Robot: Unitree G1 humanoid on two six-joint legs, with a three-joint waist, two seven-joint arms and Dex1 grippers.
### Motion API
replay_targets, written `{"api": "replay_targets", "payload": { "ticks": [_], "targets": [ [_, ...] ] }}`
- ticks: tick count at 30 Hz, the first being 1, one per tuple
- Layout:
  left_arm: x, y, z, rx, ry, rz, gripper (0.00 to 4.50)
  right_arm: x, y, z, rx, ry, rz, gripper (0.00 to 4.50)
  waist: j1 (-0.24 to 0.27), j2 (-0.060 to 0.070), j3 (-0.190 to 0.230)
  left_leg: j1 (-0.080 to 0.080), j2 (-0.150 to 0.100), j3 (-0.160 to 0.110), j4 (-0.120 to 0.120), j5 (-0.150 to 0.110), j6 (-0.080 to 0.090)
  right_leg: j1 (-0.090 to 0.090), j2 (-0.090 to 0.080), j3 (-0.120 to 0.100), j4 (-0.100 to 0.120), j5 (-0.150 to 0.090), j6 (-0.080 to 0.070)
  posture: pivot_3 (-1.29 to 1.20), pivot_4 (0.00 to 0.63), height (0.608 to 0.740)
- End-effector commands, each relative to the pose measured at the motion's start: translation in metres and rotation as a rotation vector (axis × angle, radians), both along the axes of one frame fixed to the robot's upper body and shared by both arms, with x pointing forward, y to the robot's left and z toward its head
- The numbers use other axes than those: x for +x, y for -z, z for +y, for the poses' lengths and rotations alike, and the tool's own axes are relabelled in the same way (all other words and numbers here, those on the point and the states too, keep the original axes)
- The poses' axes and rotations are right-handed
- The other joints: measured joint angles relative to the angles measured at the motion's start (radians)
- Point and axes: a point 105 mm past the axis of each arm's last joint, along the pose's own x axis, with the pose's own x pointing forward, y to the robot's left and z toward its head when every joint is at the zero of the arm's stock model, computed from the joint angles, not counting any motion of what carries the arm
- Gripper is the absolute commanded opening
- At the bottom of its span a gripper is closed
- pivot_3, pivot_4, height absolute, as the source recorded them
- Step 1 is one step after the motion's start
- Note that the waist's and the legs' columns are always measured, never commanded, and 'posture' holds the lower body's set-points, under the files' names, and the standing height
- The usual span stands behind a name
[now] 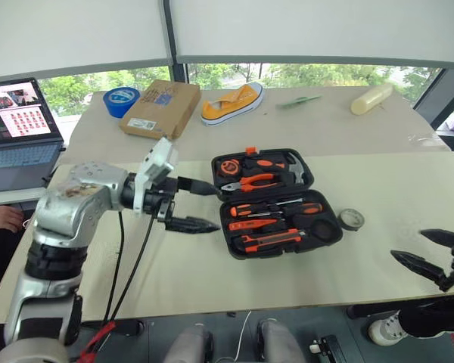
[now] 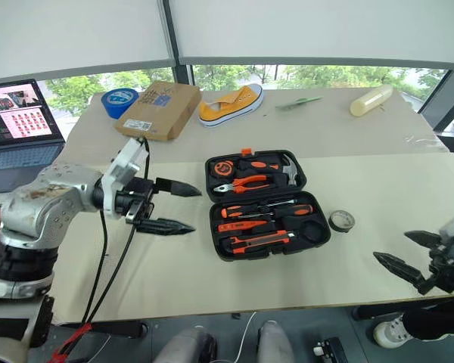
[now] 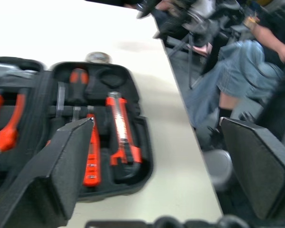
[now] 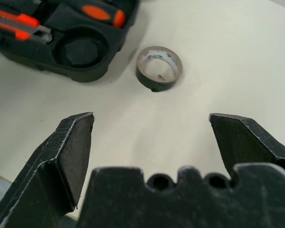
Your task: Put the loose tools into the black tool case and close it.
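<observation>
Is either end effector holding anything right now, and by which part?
Nothing is held. The left end effector stands open beside the tool case; the right end effector is open over bare table, short of the grey roll.

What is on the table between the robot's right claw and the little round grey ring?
Nothing. In the right wrist view, only bare table lies between the open right gripper and the grey ring, which sits beside the black tool case.

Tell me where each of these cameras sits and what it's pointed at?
Head pair: looks down over both arms at the open black tool case on the table.
Left wrist: behind the left gripper, jaws open, faces the case.
Right wrist: behind the right gripper, jaws open, faces the small round disc.
Every view shares the case.
</observation>
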Motion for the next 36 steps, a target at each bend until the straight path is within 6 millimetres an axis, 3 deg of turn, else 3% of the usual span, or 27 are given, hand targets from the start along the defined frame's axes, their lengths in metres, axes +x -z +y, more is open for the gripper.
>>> {"api": "replay_targets", "payload": {
  "ticks": [1, 11, 15, 25, 29, 31, 36],
  "targets": [
    [-0.008, -0.001, -0.008, 0.014, 0.052, -0.085, 4.47, 0.017, 0.006, 0.010, -0.142, -0.191, 0.016, 4.50, 0.000, 0.000, 0.000, 0.000, 0.000, 0.000, 0.000, 0.001, -0.001, 0.000, 0.000, 0.000, 0.000, 0.000, 0.000, 0.00, 0.150, 0.735],
    [-0.008, 0.011, -0.011, 0.063, 0.022, -0.143, 4.47, 0.064, 0.025, 0.031, -0.301, -0.436, 0.003, 4.50, -0.005, 0.000, 0.001, -0.002, 0.000, 0.000, -0.001, 0.004, -0.006, -0.003, 0.001, 0.000, 0.000, 0.000, 0.000, 0.00, 0.150, 0.735],
    [-0.008, 0.011, -0.011, 0.062, 0.014, -0.141, 4.50, 0.076, 0.034, 0.032, -0.315, -0.445, 0.006, 3.40, -0.005, 0.000, 0.002, -0.003, 0.000, 0.000, -0.001, 0.004, -0.007, -0.003, 0.000, 0.000, -0.001, 0.000, 0.000, 0.00, 0.150, 0.735],
    [-0.007, 0.011, -0.011, 0.069, 0.006, -0.152, 4.50, 0.094, 0.043, 0.030, -0.310, -0.410, -0.003, 0.07, -0.009, 0.001, 0.002, -0.003, 0.000, 0.000, -0.001, 0.004, -0.007, -0.004, 0.000, 0.000, 0.000, 0.000, -0.001, 0.00, 0.150, 0.735],
    [-0.007, 0.011, -0.010, 0.074, 0.008, -0.155, 4.50, 0.088, 0.028, 0.028, -0.297, -0.417, -0.020, 0.07, -0.009, 0.001, 0.002, -0.003, 0.000, 0.000, -0.001, 0.004, -0.007, -0.004, 0.000, 0.000, 0.000, 0.000, -0.001, 0.00, 0.150, 0.735],
    [-0.007, 0.012, -0.010, 0.076, 0.009, -0.157, 4.50, 0.086, 0.009, 0.033, -0.258, -0.417, -0.052, 0.07, -0.009, 0.001, 0.002, -0.003, 0.000, 0.000, -0.001, 0.004, -0.007, -0.004, 0.000, 0.000, 0.000, 0.000, -0.001, 0.00, 0.150, 0.735],
    [-0.007, 0.014, -0.013, 0.079, 0.022, -0.163, 4.50, 0.075, -0.019, 0.067, -0.133, -0.492, -0.090, 0.07, -0.011, 0.005, 0.004, -0.003, 0.001, 0.000, -0.001, 0.004, -0.007, -0.004, 0.001, 0.001, 0.000, 0.000, -0.001, 0.00, 0.150, 0.735]
  ]
}}
